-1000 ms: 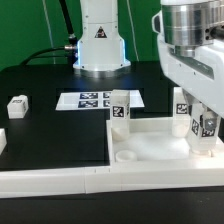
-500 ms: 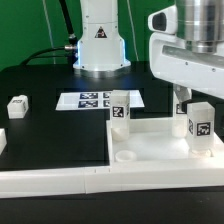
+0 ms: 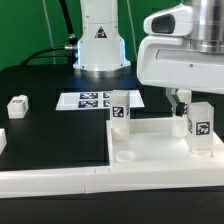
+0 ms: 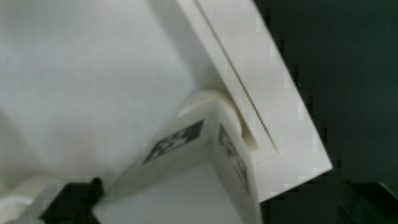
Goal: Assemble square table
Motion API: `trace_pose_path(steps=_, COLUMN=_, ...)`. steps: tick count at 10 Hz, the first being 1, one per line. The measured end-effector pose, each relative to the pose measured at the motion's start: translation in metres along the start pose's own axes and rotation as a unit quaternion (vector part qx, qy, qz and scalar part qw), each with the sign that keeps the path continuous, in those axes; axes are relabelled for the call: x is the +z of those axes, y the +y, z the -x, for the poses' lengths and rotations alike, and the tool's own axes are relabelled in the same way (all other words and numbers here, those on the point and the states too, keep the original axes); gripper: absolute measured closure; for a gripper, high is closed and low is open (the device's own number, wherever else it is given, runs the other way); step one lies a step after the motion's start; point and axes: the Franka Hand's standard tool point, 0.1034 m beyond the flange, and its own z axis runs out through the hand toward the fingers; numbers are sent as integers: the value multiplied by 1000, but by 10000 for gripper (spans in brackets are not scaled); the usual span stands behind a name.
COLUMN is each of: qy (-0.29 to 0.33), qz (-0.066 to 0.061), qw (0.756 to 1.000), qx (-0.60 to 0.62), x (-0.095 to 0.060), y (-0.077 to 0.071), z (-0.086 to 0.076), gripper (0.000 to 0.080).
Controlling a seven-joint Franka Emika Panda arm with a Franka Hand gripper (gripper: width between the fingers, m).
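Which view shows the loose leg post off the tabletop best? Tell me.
The exterior view: the loose leg post sits whole on the black table at that view's left, apart from the square top. The wrist view shows only close-up white parts, not this post.

no words, brands or nrs legible anywhere. only signs are b/w square tags plus one symbol. marker board (image 3: 97, 101): two rows of tags, patterns too small to tell apart. mid leg (image 3: 119, 110): one tag on front face. right leg (image 3: 203, 125): one tag on front face. loose leg (image 3: 17, 104), ext. view's left: two tags. robot base (image 3: 100, 40): dark triangle sign w/ pale mark inside, unreadable. wrist view: near leg (image 4: 178, 170) shows two tags, blurred.
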Motion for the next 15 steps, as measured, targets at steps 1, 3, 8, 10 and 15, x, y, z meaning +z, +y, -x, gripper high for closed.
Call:
trace_pose_path(steps=1, qy=4, qz=-2, qw=996, qx=-93, x=-1, y=6, z=-6, gripper=151)
trace_pose_path(steps=3, qy=6, qz=-7, qw=992, qx=-126, x=-3, y=14, z=-12, gripper=196)
trace_pose_path(steps=8, qy=4, qz=-9, qw=1000, qx=17, x=-2, y=10, z=-10, gripper=507)
trace_pose_path(steps=10, qy=3, qz=-10, qw=996, qx=85, x=-2, y=9, z=-10, gripper=507)
trace_pose_path(steps=15, qy=-33, qz=-26, qw=912, qx=409, x=0, y=10, z=-11, gripper=507)
